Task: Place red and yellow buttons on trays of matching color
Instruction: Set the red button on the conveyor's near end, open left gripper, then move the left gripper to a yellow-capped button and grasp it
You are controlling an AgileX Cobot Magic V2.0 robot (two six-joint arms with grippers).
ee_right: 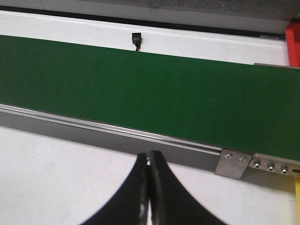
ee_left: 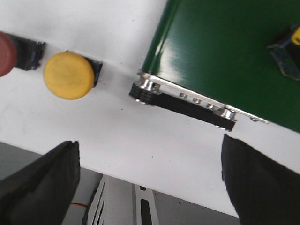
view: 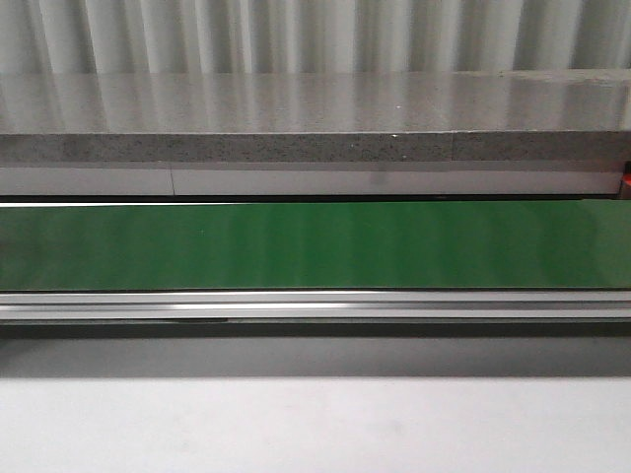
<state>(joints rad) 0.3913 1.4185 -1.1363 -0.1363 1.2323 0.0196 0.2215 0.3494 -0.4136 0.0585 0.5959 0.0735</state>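
While the left gripper (ee_left: 150, 183) hung with its jaws spread wide and holding nothing, the yellow button (ee_left: 69, 75) lay on the white table (ee_left: 140, 140) beyond the one dark finger (ee_left: 42, 183), clear of both fingers. A red button (ee_left: 7, 52) sat just beside the yellow one, cut off by the frame edge. Both rested off the green belt (ee_left: 225, 51), near its corner, where a metal end bracket (ee_left: 187, 101) closed the belt's edge. A further yellow-capped button (ee_left: 289, 49), blurred, lay on the belt itself, well apart from the fingers. Bare white table lay between the spread fingers and the bracket.

Front view: the belt (view: 315, 244) ran the full width, bordered by a silver rail (view: 315, 305) on the near side.

Right gripper (ee_right: 149, 192) had its jaws pressed together, gripping nothing, over white table just short of the belt's rail (ee_right: 117, 131). Beyond the belt's far end, a red edge (ee_right: 293, 44) showed; whether it was a tray could not be told.
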